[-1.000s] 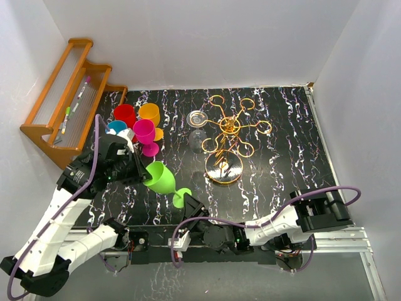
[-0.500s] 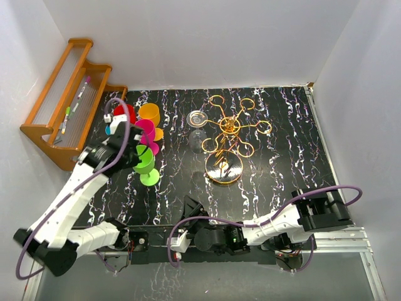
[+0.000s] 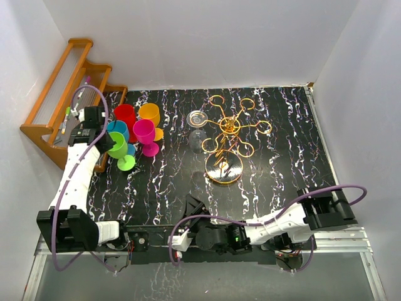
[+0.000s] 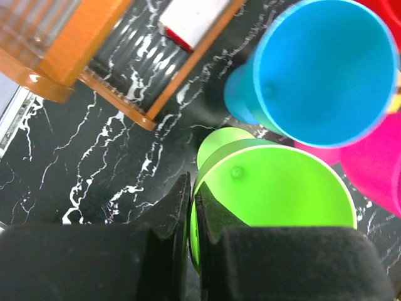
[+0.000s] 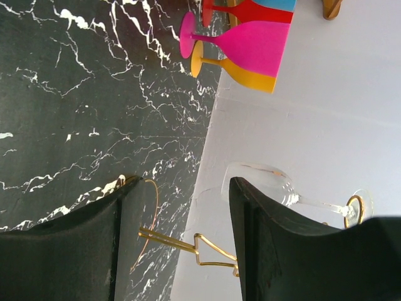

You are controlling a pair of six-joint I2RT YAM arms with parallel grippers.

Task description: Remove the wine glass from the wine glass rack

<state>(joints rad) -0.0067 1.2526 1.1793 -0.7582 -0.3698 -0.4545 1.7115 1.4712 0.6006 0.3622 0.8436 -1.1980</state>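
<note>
The gold wire rack (image 3: 227, 133) stands mid-table on its round base. A clear wine glass (image 3: 198, 119) hangs upside down from its left arm; the right wrist view shows that glass (image 5: 263, 182) and gold wires (image 5: 188, 248). My left gripper (image 3: 106, 139) is at the far left, shut on the rim of a green wine glass (image 3: 119, 147), held upright beside the coloured glasses. The left wrist view shows the green rim (image 4: 276, 194) pinched between my fingers (image 4: 193, 188). My right gripper (image 3: 193, 205) is open and empty near the front edge, well short of the rack.
Blue (image 3: 116, 128), red (image 3: 124, 113), orange (image 3: 149, 113) and pink (image 3: 144, 132) glasses stand grouped at the back left. The orange wooden slatted shelf (image 3: 66, 94) leans against the left wall, close to my left arm. White walls enclose the table.
My left arm swung the green glass from the front middle to the far left, turning it upright beside the blue glass. My right gripper hardly moved.
</note>
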